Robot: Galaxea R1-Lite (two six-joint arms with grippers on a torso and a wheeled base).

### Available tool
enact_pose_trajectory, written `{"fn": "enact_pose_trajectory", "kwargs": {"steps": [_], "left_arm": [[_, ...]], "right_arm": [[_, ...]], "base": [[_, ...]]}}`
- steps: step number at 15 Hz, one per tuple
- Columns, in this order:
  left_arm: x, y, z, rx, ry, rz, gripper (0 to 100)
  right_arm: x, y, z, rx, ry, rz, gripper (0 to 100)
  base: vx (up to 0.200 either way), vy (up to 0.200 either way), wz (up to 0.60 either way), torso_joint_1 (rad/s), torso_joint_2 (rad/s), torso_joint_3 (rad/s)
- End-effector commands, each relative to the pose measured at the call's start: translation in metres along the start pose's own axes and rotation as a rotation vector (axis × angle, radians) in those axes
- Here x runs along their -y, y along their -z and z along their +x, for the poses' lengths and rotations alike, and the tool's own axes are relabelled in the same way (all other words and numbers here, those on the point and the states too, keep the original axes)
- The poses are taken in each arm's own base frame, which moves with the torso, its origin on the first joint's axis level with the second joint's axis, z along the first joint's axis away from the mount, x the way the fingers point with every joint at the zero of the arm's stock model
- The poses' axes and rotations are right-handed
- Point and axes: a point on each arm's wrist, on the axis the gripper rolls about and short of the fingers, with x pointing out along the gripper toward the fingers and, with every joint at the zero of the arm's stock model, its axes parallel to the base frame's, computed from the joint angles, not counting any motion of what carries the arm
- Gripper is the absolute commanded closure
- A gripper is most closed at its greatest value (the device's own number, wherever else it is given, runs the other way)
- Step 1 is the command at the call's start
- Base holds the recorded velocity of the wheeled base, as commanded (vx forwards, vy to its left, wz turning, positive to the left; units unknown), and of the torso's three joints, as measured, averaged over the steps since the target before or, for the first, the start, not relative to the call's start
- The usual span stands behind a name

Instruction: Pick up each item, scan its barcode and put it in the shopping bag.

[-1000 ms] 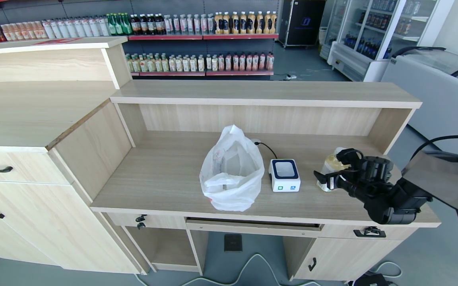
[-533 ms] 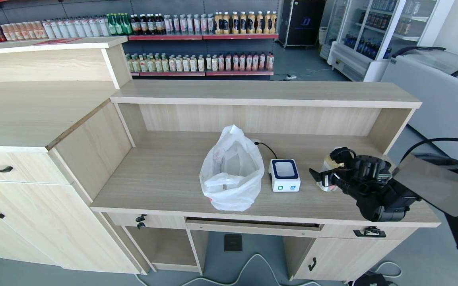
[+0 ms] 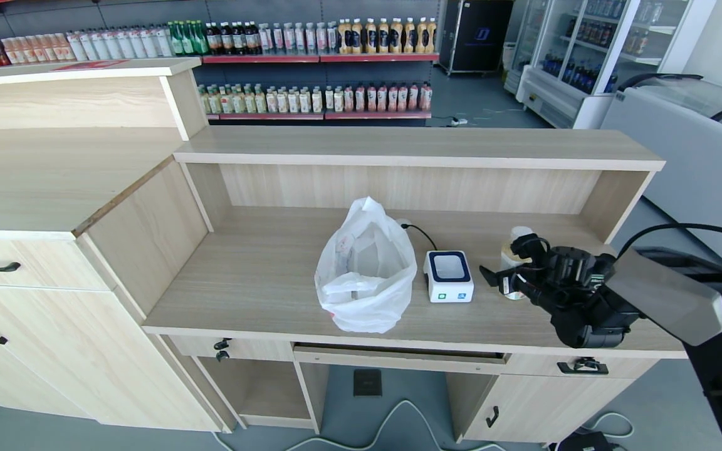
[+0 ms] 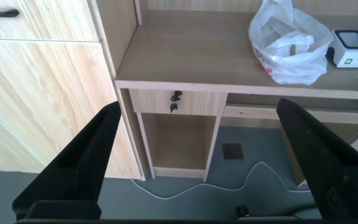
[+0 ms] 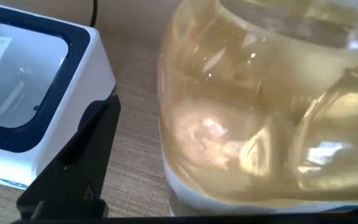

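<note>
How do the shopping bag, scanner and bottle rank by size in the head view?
1. shopping bag, clearly largest.
2. scanner and bottle: alike in size; the right end effector hides part of the bottle, so I won't rank them.

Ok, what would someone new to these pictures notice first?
The white shopping bag standing open in the middle of the wooden counter catches the eye first, with the barcode scanner just to its right. Further right, the right pincer is open around a bottle of yellowish liquid beside the scanner.
</note>
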Motion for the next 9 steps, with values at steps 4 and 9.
{"fn": "enact_pose_trajectory", "kwargs": {"steps": [4, 9], "left_arm": [[0.0, 0.0, 0.0, -0.001, 0.0, -0.001, 0], [0.0, 0.0, 0.0, -0.001, 0.0, -0.001, 0]], "right_arm": [[0.001, -0.005, 0.0, 0.015, 0.003, -0.001, 100], [0.005, -0.023, -0.003, 0.051, 0.009, 0.004, 100]], "base": [[0.0, 0.0, 0.0, 0.0, 0.0, 0.0], [0.0, 0.0, 0.0, 0.0, 0.0, 0.0]]}}
